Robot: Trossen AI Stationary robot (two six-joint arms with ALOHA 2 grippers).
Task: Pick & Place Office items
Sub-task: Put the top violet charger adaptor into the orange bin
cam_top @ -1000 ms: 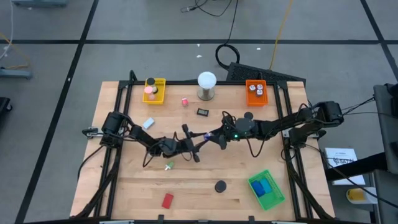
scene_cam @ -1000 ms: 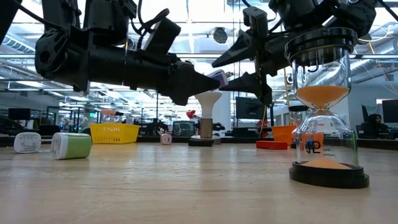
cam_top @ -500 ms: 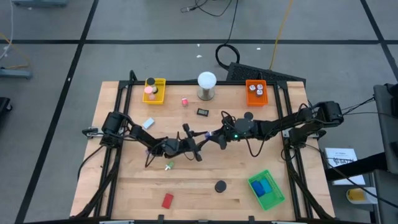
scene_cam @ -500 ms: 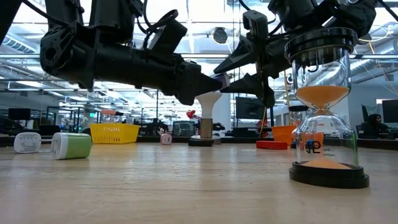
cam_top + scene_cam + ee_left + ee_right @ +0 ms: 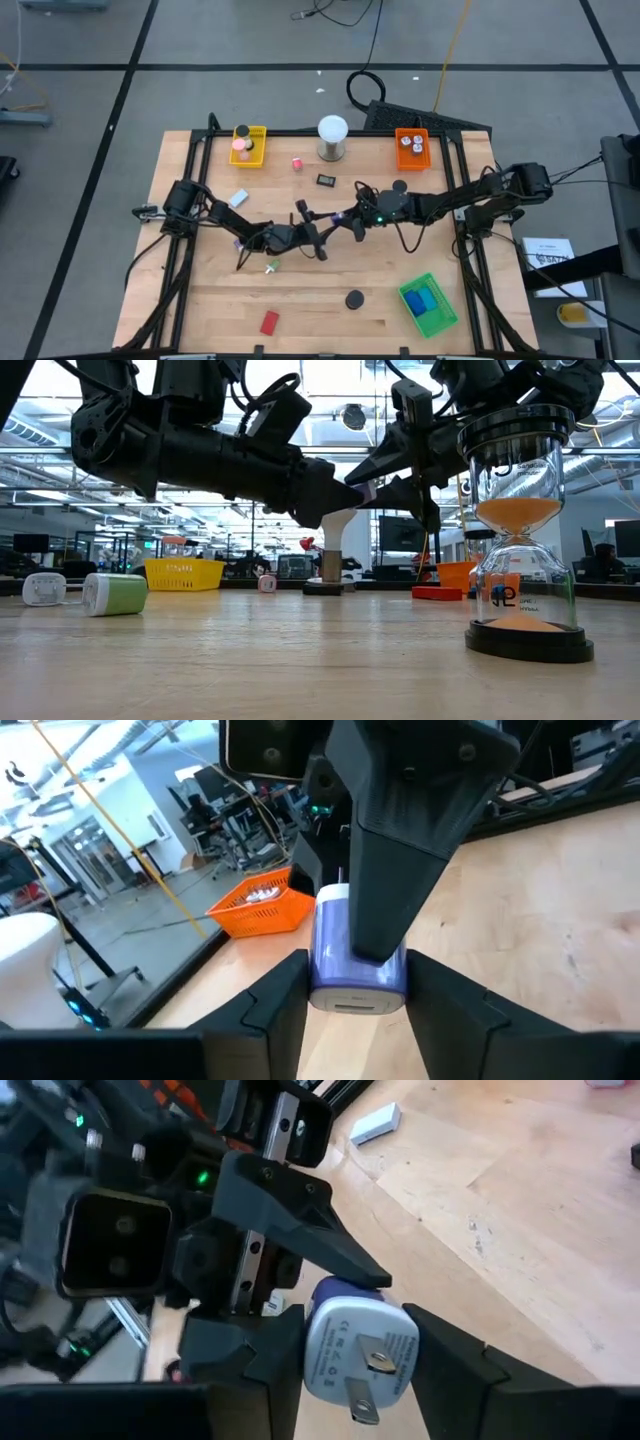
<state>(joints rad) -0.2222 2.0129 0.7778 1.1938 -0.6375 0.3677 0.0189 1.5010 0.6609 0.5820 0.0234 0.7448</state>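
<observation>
A small white and purple charger plug [image 5: 357, 1342] hangs in the air over the table's middle [image 5: 333, 216]. Both grippers meet on it. My left gripper [image 5: 322, 228] reaches in from the table's left, and its fingers flank the plug in the left wrist view [image 5: 357, 970]. My right gripper [image 5: 342, 219] reaches in from the right and is closed around the same plug. In the low view the plug [image 5: 358, 490] shows between the two dark arms. Other office items lie on the table: a red block [image 5: 269, 321], a pale blue block [image 5: 238, 198] and a pink piece [image 5: 297, 164]. My left gripper pinches the plug's two side faces [image 5: 318, 982] between its fingers, coming level from the table's left. The plug is clear of the table. My right gripper pinches the plug's other pair of faces [image 5: 312, 1342] between its two fingers, coming from the table's right and slanting a little down. The plug's metal prongs [image 5: 372, 1372] point back at its wrist. One of its fingers [image 5: 400, 850] lies over the plug's top.
A yellow tray [image 5: 249, 145] and an orange tray [image 5: 412, 146] stand at the far edge with a white ball lamp [image 5: 332, 135] between them. A green tray [image 5: 429, 305] sits near right. An hourglass [image 5: 520, 530] stands near the front, a green-white bit [image 5: 271, 267] under the left arm.
My right gripper's fingers have closed in on the plug, which my left gripper holds out to it. The plug stays in the air at about the same place.
</observation>
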